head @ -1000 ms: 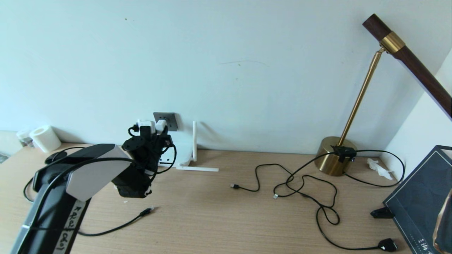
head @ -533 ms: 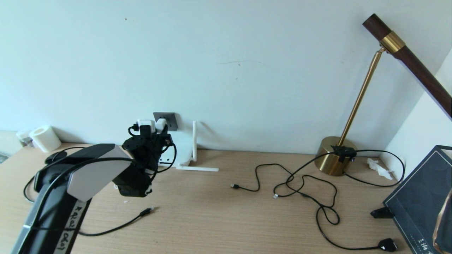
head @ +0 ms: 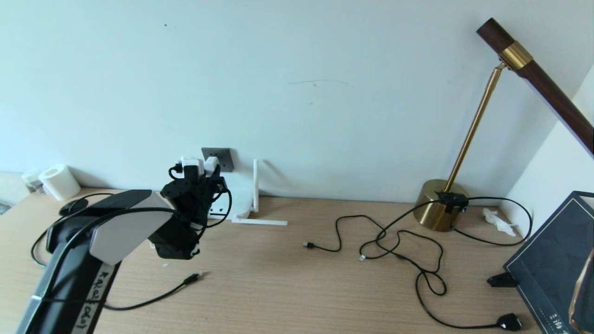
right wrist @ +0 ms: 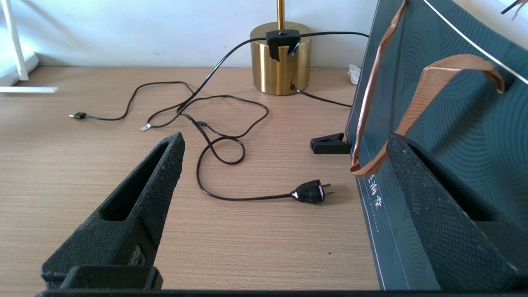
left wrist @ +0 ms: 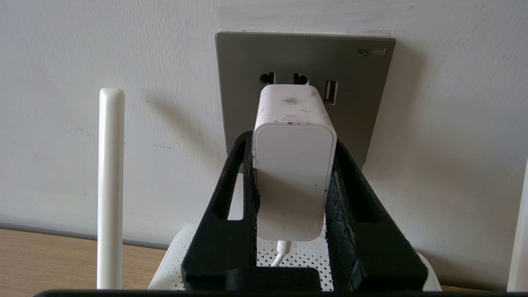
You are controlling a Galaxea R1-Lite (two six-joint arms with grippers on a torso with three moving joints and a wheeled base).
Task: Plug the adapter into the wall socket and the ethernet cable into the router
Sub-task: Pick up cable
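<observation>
One white adapter (left wrist: 293, 165) is held against the grey wall socket (left wrist: 359, 103), just under its two upper plug holes, clamped between the jaws of the left gripper (left wrist: 293, 142). The router (left wrist: 173, 264) lies under it on the worktop (head: 287, 278), one antenna (left wrist: 110, 185) upright beside. The ethernet cable (head: 153, 299) lies loose there. The right gripper (right wrist: 284, 144) hangs with jaws spread wide, grasping nothing, near a brass lamp base (right wrist: 280, 62).

No visible change since a second ago.
</observation>
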